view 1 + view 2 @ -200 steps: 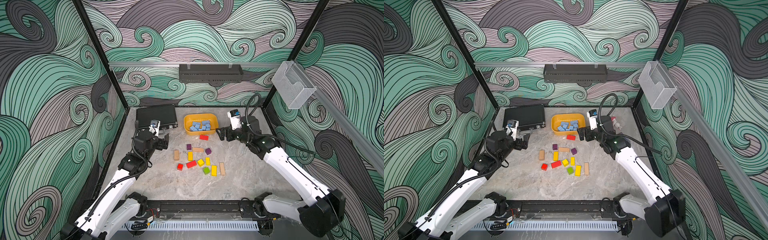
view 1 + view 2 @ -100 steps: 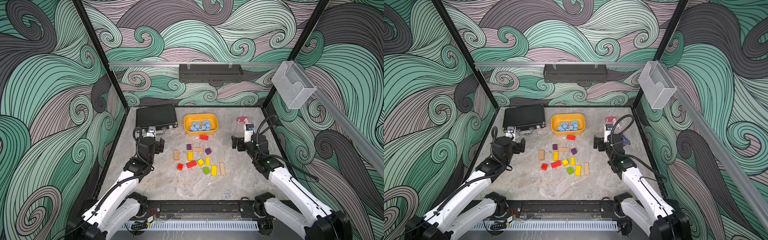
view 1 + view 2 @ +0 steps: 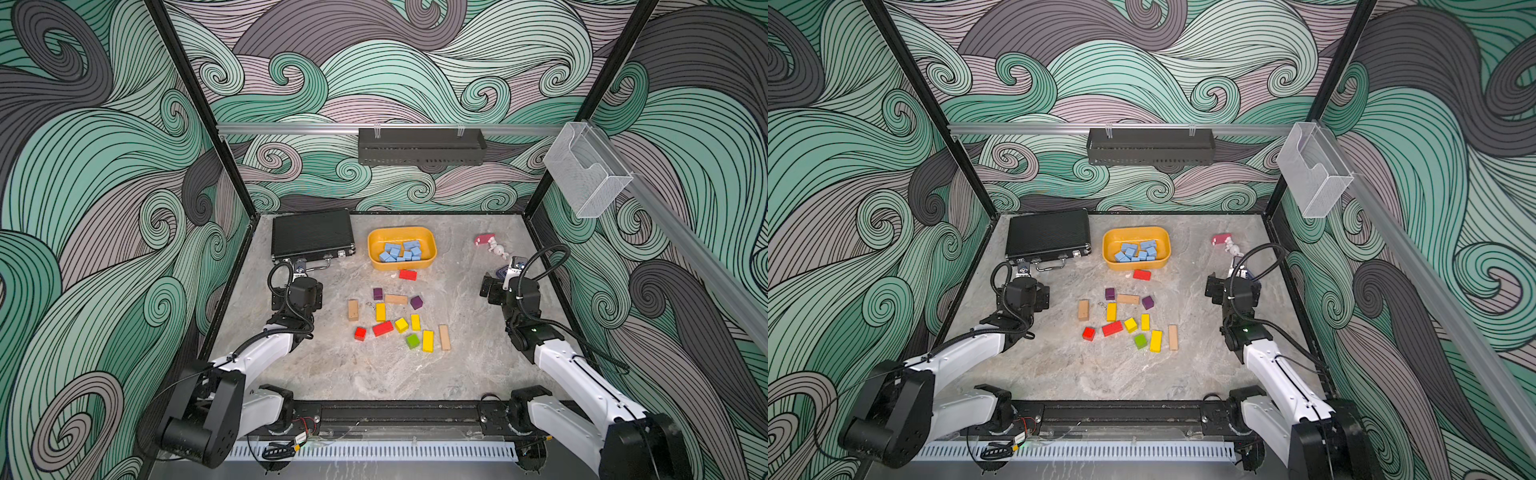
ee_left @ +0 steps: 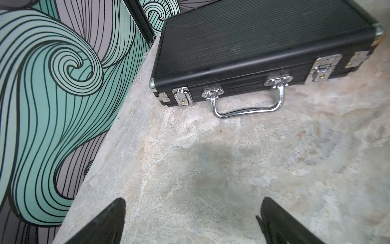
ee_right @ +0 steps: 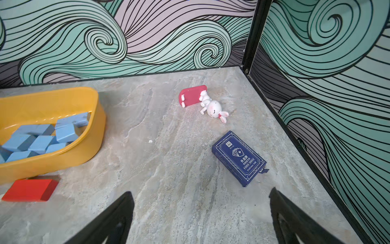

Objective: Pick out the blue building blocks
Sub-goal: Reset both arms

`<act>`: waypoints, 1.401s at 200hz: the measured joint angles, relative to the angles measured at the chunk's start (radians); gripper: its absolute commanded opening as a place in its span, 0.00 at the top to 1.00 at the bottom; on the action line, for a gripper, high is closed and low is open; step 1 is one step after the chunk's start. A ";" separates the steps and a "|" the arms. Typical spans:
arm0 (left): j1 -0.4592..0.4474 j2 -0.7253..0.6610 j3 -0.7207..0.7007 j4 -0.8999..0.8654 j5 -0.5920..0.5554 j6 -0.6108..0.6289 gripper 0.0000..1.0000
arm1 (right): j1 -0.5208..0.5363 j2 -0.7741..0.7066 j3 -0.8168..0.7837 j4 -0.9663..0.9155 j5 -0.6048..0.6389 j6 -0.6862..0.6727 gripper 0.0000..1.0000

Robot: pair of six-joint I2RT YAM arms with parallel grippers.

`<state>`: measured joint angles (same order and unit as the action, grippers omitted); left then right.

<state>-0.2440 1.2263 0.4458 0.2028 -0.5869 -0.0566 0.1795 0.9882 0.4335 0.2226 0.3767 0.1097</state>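
The blue building blocks (image 3: 401,251) all lie in a pile inside the yellow tub (image 3: 401,266), in the upper middle of both top views. In the right wrist view I see the same tub at the left edge, with the blue ones packed close together. A red block (image 3: 407,274) lies on the table (image 3: 374,374) just below the tub, close to its wall. Lower down, near the middle of the frame, the other blocks (image 3: 382,328) lie spread out: red, yellow, purple, green and tan.

To the left of the tub sits a black case (image 4: 253,38). Its lid is down, so I cannot see inside. A clear box (image 3: 586,174) hangs on the rail at the upper right.

My left claw (image 4: 190,221) is wide open over bare table, below the case handle in its view. My right claw (image 5: 200,217) is wide open too, near a dark blue card box (image 5: 239,157) and a small bunny toy (image 5: 213,108).
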 measured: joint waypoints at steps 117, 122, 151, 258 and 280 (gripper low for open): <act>0.201 0.270 0.058 0.328 0.154 0.018 0.02 | -0.098 0.321 -0.019 0.356 -0.006 -0.050 0.00; 0.211 0.271 0.058 0.330 0.173 0.016 0.01 | -0.103 0.338 -0.019 0.373 -0.021 -0.055 0.00; 0.263 0.272 0.058 0.344 0.281 0.002 0.01 | -0.112 0.436 -0.020 0.451 -0.089 -0.082 0.00; 0.274 0.291 0.021 0.428 0.390 0.001 0.01 | -0.116 0.549 -0.053 0.649 -0.180 -0.114 0.00; 0.274 0.291 0.021 0.428 0.391 0.001 0.01 | -0.119 0.549 -0.053 0.649 -0.188 -0.114 0.00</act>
<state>0.0296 1.5173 0.4664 0.6308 -0.1959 -0.0555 0.0601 1.5375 0.3805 0.8715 0.1890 -0.0044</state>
